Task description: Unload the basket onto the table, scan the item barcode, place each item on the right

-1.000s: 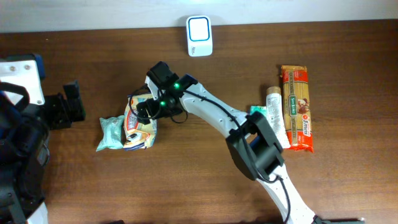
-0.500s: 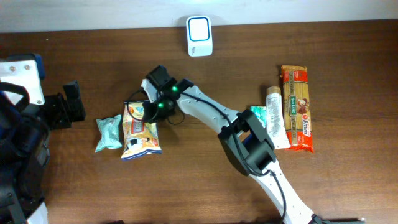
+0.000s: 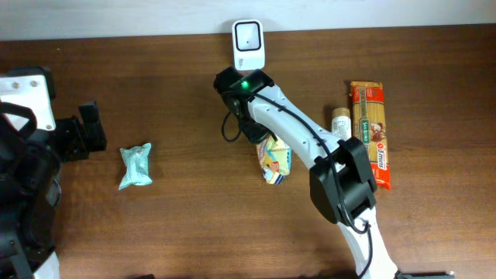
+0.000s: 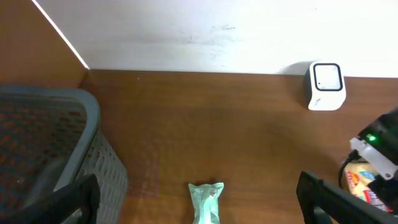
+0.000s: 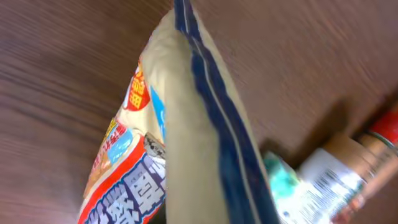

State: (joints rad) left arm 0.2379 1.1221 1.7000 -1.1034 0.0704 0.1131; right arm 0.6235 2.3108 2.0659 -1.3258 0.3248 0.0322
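From above, your right gripper (image 3: 260, 133) sits just on the near side of the scanner (image 3: 248, 45), closed narrow on the upper end of the snack bag (image 3: 276, 160). The bag's long axis runs away from the scanner, down toward the near edge of the table and a little toward the pasta packet (image 3: 370, 136). So the scanner window lies straight beyond the wrist, with the bag on the opposite side of the gripper from it. Your left gripper (image 3: 81, 132) is parked well apart at the table's left, near the green packet (image 3: 136, 165), so the right arm is clearly the closer one. Through the left wrist camera you see its fingers (image 4: 78, 199) spread wide with nothing between them, a grey basket (image 4: 56, 137) at the left, and the scanner far off against the wall. Through the right wrist camera the bag fills the frame edge-on, its blue seam running up the middle, with a bottle (image 5: 336, 174) beyond it. No barcode on the bag shows, so you will probably need to turn a flat face toward the window.
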